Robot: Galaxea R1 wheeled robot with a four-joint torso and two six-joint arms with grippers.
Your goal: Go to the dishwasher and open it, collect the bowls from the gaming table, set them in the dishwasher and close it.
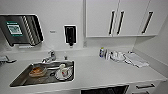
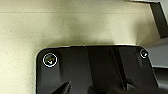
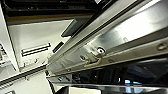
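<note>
The robot is facing the bench (image 1: 100, 72), with the dishwasher (image 1: 105, 90) sitting under its front edge, door looking partly open. I'd be swinging it down slowly. Either claw's state I cannot tell.

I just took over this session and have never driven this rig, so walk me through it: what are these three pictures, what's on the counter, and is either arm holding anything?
The wide picture comes from the robot's head camera, looking down on a white kitchen counter. A steel sink holds dishes, among them a plate with a cup on it. Behind it stands a faucet. Farther right stand a small bottle and a folded cloth. Below the counter edge is a dark opening.

The other two come from cameras on the wrists. The left one looks over the robot's own dark plate at a pale speckled surface. The right one is close to the dishwasher, its steel door edge and latch in front of a dark interior. I cannot see whether anything is held.
</note>
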